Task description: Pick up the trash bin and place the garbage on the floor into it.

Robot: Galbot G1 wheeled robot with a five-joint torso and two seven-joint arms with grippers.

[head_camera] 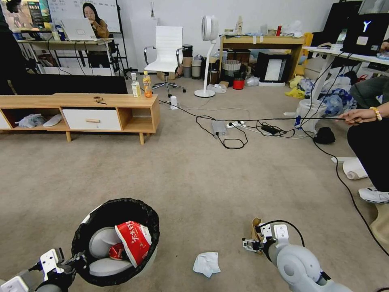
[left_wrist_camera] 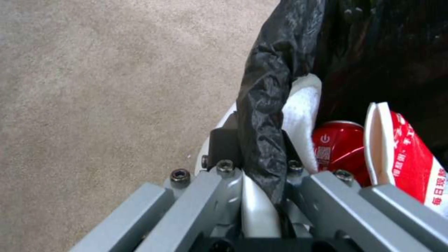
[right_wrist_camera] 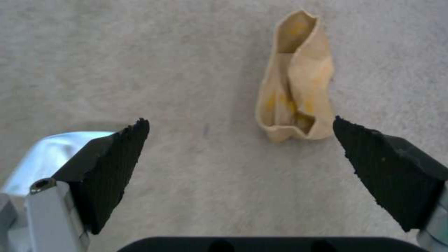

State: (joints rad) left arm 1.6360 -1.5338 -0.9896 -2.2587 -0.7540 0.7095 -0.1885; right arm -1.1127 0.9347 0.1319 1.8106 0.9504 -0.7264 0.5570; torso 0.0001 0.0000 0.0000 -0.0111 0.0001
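Observation:
The trash bin (head_camera: pixel 115 241), white with a black bag over its rim, hangs at lower left; my left gripper (head_camera: pixel 75 259) is shut on its rim (left_wrist_camera: pixel 261 154). Inside lie a red-white carton (head_camera: pixel 134 240), a crushed red can (left_wrist_camera: pixel 338 148) and something white. A crumpled tissue (head_camera: pixel 206 263) lies on the carpet between the arms. A crushed brown paper box (right_wrist_camera: pixel 296 78) stands on the floor just ahead of my right gripper (right_wrist_camera: pixel 240 134), which hovers open above the carpet, the box nearer one finger. In the head view the box (head_camera: pixel 255 228) peeks out behind my right gripper (head_camera: pixel 253 243).
A low wooden TV stand (head_camera: pixel 81 111) with two drink bottles is at the left rear. Cables and a power strip (head_camera: pixel 227 129) cross the middle floor. A seated person's legs and a paper roll (head_camera: pixel 354 168) are at the right. Bare carpet surrounds the arms.

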